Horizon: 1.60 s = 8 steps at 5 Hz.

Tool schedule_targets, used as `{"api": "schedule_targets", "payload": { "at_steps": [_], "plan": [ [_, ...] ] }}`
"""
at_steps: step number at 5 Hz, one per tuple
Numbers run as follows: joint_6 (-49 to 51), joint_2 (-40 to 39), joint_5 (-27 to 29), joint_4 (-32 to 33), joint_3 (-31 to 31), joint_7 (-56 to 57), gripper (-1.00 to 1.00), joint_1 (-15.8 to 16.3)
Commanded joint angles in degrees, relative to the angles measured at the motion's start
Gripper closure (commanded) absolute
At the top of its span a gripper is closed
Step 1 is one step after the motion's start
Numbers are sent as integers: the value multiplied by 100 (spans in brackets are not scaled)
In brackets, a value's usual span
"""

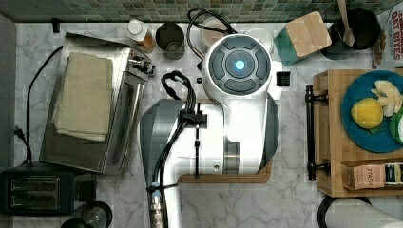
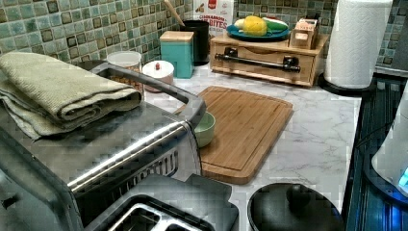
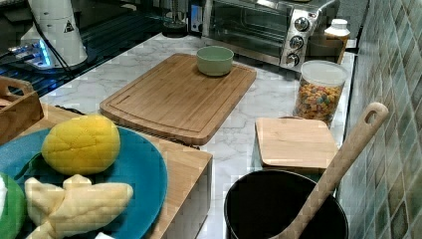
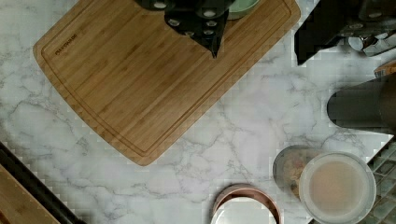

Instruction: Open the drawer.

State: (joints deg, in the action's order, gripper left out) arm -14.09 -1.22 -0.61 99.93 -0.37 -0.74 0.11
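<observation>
The drawer point(image 1: 328, 135) is a light bamboo box at the top view's right, shut flush, with its black bar handle point(image 1: 311, 133) facing the counter's middle. In the left view the drawer point(image 2: 264, 54) stands at the back with the handle point(image 2: 255, 61) across its front. The wrist view catches the handle point(image 4: 35, 186) and a strip of the drawer's wood point(image 4: 11, 205) at one corner. My arm point(image 1: 240, 95) hangs high over the cutting board point(image 1: 223, 178), well away from the handle. My gripper point(image 4: 205, 25) shows as a dark shape above the board, holding nothing that I can see.
A green bowl point(image 2: 205, 129) sits on the cutting board point(image 2: 240, 127). A steel toaster oven point(image 1: 90, 109) with a folded towel and a black toaster point(image 1: 35, 192) stand at the top view's left. Jars, a teal canister point(image 1: 304, 35) and a paper towel roll point(image 2: 356, 43) line the back.
</observation>
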Motion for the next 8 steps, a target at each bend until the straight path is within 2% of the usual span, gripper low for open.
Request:
{"api": "schedule_targets", "payload": {
  "at_steps": [1,3,5,6,8],
  "plan": [
    [-210,133,-195,258,12,542,-100,8],
    [-1009,653,-793,1300,-139,2253,-100,-134],
    [-1043,568,-641,1434,-537,4322,-100,-507],
    [-1460,437,-698,1575,-804,5067,-100,-629],
    [-1749,-26,-642,1488,-1182,5871,-100,-853]
  ]
}}
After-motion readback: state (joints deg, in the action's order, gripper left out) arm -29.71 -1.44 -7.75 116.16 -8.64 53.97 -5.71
